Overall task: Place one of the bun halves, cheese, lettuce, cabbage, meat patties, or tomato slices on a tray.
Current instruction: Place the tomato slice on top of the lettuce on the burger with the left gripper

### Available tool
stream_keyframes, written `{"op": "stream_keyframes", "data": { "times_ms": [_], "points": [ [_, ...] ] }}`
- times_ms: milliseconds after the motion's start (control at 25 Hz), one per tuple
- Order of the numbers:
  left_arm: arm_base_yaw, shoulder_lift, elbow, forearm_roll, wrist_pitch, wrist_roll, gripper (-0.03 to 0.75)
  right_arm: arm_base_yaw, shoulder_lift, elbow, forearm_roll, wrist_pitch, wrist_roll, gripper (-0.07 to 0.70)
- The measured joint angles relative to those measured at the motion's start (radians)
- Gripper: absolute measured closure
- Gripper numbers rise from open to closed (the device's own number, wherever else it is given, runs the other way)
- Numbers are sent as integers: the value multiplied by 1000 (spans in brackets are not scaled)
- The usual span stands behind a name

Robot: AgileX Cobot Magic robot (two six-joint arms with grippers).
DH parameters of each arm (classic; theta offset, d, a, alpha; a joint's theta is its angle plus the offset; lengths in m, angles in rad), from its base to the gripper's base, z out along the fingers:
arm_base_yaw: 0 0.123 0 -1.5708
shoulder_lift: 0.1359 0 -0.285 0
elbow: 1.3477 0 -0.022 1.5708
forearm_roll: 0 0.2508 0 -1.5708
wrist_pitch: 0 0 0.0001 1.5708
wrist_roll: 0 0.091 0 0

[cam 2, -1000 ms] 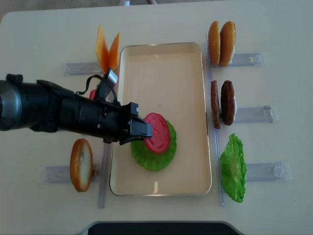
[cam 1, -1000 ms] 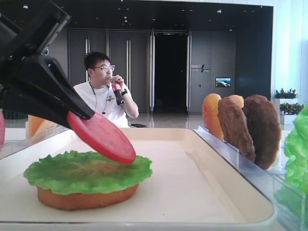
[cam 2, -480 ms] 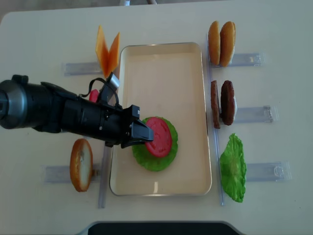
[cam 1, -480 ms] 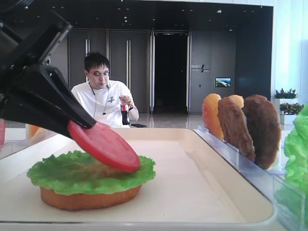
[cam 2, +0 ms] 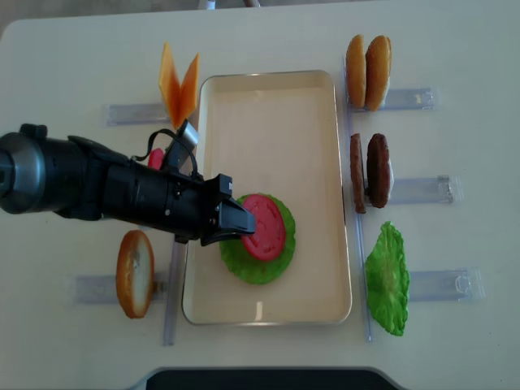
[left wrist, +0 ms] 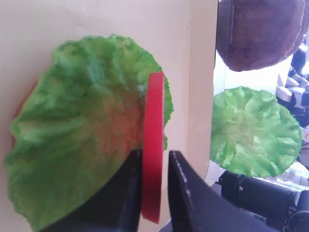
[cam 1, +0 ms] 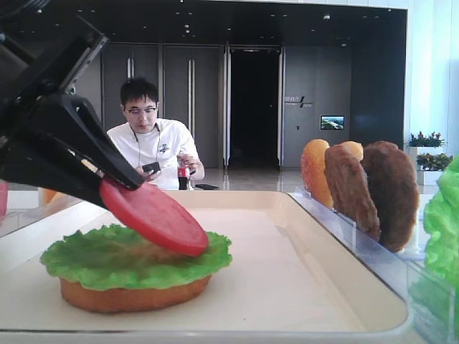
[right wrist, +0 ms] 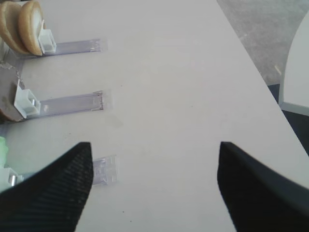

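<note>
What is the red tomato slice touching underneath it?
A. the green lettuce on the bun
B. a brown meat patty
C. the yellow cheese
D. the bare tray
A. The tomato slice, tilted between the left gripper's opening fingers, rests its lower edge on the lettuce that lies over a bun half on the tray.

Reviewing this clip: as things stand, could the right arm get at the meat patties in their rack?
Probably yes. The right end effector hangs open over bare table just outside the racks, with nothing between it and the meat patties. They stand upright on the tray's right side, and the left end effector is busy over the lettuce.
</note>
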Motion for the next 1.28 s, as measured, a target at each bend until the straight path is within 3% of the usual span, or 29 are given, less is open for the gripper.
{"op": "stream_keyframes", "data": {
  "times_ms": [320, 480, 1040, 1280],
  "points": [
    [0, 4, 0, 0, 0, -11, 325, 0, 0, 0, 0, 0, 0, 94],
    [0, 4, 0, 0, 0, -32, 250, 0, 0, 0, 0, 0, 0, 94],
    [0, 4, 0, 74, 1, -95, 231, 0, 0, 0, 0, 0, 0, 94],
    [-1, -77, 0, 104, -42, -128, 231, 0, 0, 0, 0, 0, 0, 94]
  ]
}}
